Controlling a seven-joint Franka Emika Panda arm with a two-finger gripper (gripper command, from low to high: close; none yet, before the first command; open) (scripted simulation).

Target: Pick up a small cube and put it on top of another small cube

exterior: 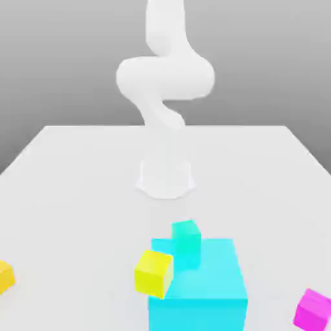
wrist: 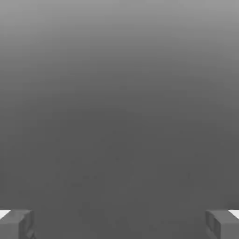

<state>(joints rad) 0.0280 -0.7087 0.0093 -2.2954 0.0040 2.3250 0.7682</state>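
Nearest, a large cyan block (exterior: 207,291) is seen at the bench's (exterior: 77,187) front edge, with a yellow cube (exterior: 154,272) touching its corner and a teal cube (exterior: 187,242) resting on top. Orange (exterior: 5,277) and magenta (exterior: 313,309) cubes are set well apart. Open bench is left behind. The gripper (wrist: 119,224) is held wide open, clasping nothing.

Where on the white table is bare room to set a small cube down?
Free: the white table between the robot base and the large cyan block, and both far corners. Crowded: on top of the block, where the small yellow cube and small teal cube cluster.
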